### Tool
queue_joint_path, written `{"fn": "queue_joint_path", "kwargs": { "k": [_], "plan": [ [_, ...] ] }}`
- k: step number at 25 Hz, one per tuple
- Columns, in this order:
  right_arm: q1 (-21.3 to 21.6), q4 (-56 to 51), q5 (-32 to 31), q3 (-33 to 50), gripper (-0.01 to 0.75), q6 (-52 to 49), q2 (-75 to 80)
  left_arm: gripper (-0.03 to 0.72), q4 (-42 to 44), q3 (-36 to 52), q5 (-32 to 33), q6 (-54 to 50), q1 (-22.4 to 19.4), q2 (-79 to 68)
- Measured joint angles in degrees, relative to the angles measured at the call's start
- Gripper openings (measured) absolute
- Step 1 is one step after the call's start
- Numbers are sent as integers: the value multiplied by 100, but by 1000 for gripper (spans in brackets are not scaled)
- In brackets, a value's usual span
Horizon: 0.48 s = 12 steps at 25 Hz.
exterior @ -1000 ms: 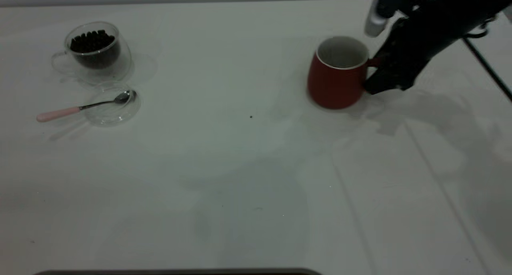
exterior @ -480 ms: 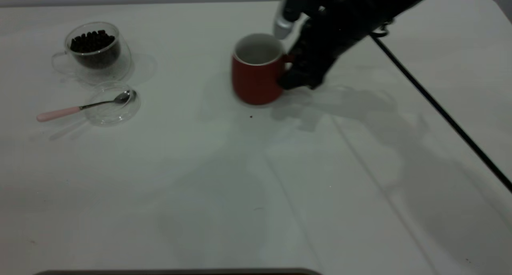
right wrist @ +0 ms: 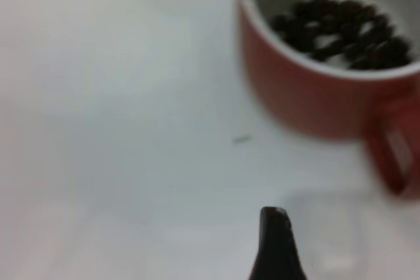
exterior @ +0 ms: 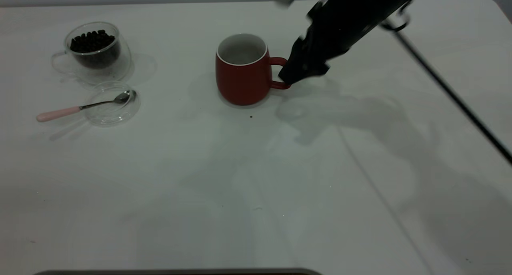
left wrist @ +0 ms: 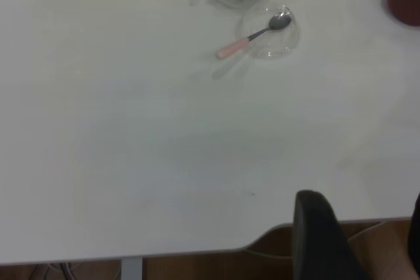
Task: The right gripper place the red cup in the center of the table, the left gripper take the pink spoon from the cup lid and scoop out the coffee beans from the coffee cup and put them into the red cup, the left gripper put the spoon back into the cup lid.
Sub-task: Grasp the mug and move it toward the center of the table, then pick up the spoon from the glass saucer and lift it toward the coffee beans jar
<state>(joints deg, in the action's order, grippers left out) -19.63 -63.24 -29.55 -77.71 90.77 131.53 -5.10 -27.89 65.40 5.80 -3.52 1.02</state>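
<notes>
The red cup (exterior: 240, 79) stands upright near the middle of the table (exterior: 256, 187), handle to the right. My right gripper (exterior: 294, 73) is open just right of the handle and does not hold it. In the right wrist view one finger (right wrist: 275, 244) shows, and the red cup (right wrist: 308, 90) has dark beans (right wrist: 341, 31) inside. The coffee cup (exterior: 96, 53) with coffee beans (exterior: 92, 42) stands far left. The pink spoon (exterior: 80, 107) lies with its bowl in the cup lid (exterior: 112, 109). My left gripper (left wrist: 363, 204) is open off the table's edge, far from the spoon (left wrist: 252, 36).
A small dark speck (exterior: 251, 116) lies in front of the red cup. The right arm and its cable (exterior: 452, 95) cross the far right of the table. The table's edge (left wrist: 197, 254) runs close to the left gripper.
The right gripper moved the red cup left from the right side to the middle of the table and is still open by its handle.
</notes>
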Motion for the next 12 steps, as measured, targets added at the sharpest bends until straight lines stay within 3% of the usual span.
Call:
{"fn": "queue_joint_path", "kwargs": {
  "k": [5, 12],
  "plan": [
    [26, 1921, -1535, 891, 589, -3217, -1883, 392, 0, 0, 0, 0, 0, 0],
    [26, 4775, -2706, 2264, 564, -7571, -4208, 392, 0, 0, 0, -5, 0, 0]
  ]
}}
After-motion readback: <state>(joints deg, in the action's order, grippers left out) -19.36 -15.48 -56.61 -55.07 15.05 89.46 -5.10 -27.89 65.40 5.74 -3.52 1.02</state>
